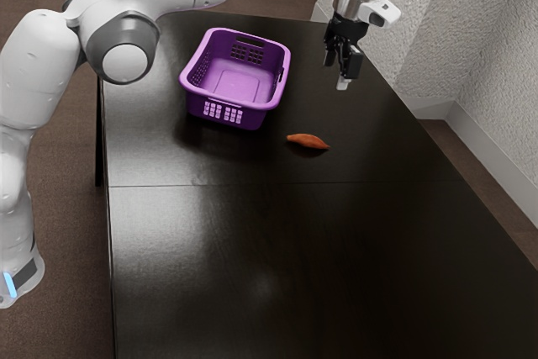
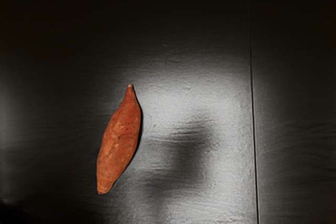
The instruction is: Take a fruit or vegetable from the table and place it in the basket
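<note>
High above the table, toward the back at the exterior view's right, the black gripper (image 1: 337, 71) hangs from the arm, its fingers apart and nothing visible between them. An orange-red sweet potato (image 1: 308, 141), tapered at its ends, lies on the dark table, lower than the gripper and well apart from it. The wrist view also has the sweet potato (image 2: 119, 142), lying on its side on the tabletop. The purple basket (image 1: 269, 106) stands upright on the table, on the sweet potato's left in the exterior view; its visible inside holds nothing.
The dark table (image 1: 277, 250) has a thin seam running across it in front of the sweet potato and basket. A pale textured wall (image 1: 496, 81) rises beyond the table's edge at the exterior view's right. The arm's links pass above and behind the basket.
</note>
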Controlling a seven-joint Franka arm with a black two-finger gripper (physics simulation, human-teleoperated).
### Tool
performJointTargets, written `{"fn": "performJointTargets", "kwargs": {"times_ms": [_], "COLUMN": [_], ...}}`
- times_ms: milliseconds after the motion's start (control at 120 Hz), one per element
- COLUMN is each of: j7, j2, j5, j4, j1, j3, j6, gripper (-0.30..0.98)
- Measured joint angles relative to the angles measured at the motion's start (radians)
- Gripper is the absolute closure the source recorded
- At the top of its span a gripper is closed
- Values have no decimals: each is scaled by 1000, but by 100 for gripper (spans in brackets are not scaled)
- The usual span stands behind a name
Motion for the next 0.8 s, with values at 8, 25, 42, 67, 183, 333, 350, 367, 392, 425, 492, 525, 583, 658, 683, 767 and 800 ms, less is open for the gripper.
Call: {"fn": "performJointTargets", "kwargs": {"times_ms": [8, 25, 42, 67, 183, 333, 350, 367, 392, 425, 492, 525, 583, 658, 683, 767, 800], "j7": [0, 0, 0, 0, 0, -11, -12, -14, -16, -18, -22, -23, -18, -5, 1, 24, 34], "j2": [0, 0, 0, -1, -1, -5, -6, -8, -10, -11, -11, -10, -5, -7, -8, -10, -10], "j5": [0, 0, 0, 0, 0, 5, 5, 6, 6, 7, 8, 7, -1, -25, -35, -70, -84], "j4": [0, 0, 0, -1, -1, 0, 0, 0, 1, 1, 0, -3, -32, -129, -162, -234, -252], "j1": [0, 0, 0, 0, 0, -11, -13, -15, -17, -18, -19, -19, -16, 13, 26, 54, 59], "j3": [0, 0, 0, 0, 0, -59, -76, -94, -114, -135, -154, -158, -158, -155, -154, -136, -118], "j6": [0, 0, 0, 0, 0, -9, -14, -20, -28, -36, -47, -48, -41, -11, 3, 49, 65], "gripper": [0, 0, 0, 0, 0, 0, 0, 0, 0, 0, 0, 0, 0, 0, 0, 0, 0]}}
